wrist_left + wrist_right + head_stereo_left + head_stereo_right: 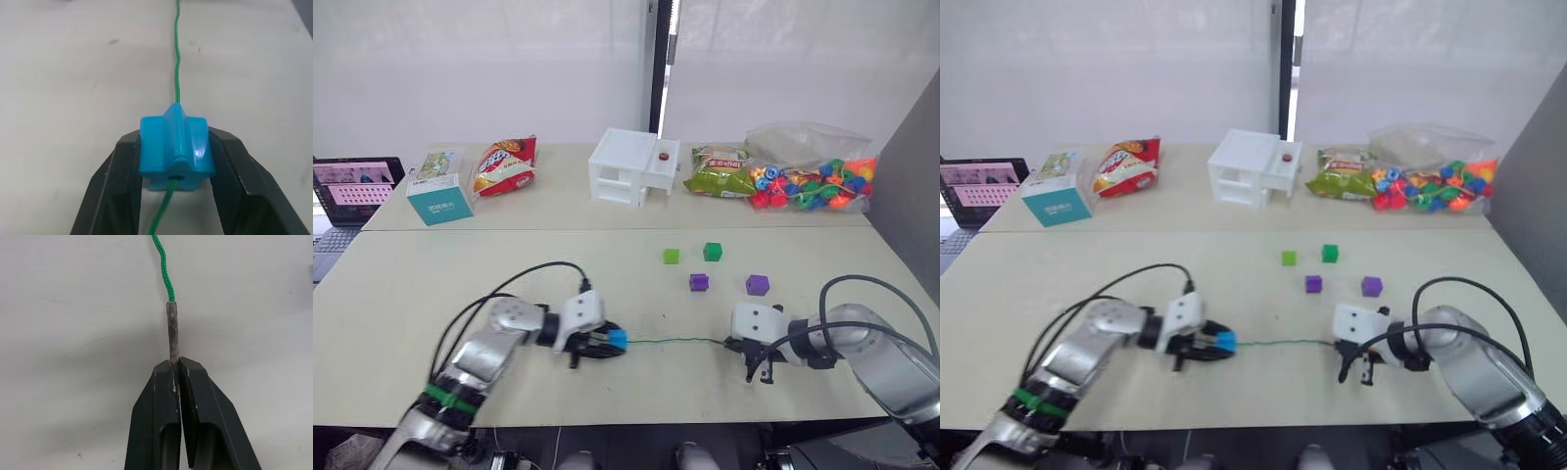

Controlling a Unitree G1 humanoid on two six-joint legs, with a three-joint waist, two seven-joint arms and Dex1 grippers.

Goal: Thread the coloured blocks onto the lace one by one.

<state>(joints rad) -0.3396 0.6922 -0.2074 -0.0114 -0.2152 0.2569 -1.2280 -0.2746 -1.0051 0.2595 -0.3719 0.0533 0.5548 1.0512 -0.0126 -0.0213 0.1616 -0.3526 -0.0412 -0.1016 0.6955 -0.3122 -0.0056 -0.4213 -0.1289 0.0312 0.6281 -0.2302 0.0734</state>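
Observation:
My left gripper (610, 343) is shut on a bright blue block (176, 147), and the green lace (177, 58) runs through the block's hole. The lace (671, 341) stretches across the table to my right gripper (736, 344), which is shut on its stiff dark tip (172, 330). Beyond the lace lie a light green block (672, 257), a dark green block (712, 252) and two purple blocks (699, 282) (758, 285), all loose on the table.
Along the far table stand a clear bag of rounded beads (815, 184), a green snack bag (720, 173), a white box (633, 167), a red snack bag (505, 164) and a teal carton (438, 199). A laptop (352, 191) sits at far left.

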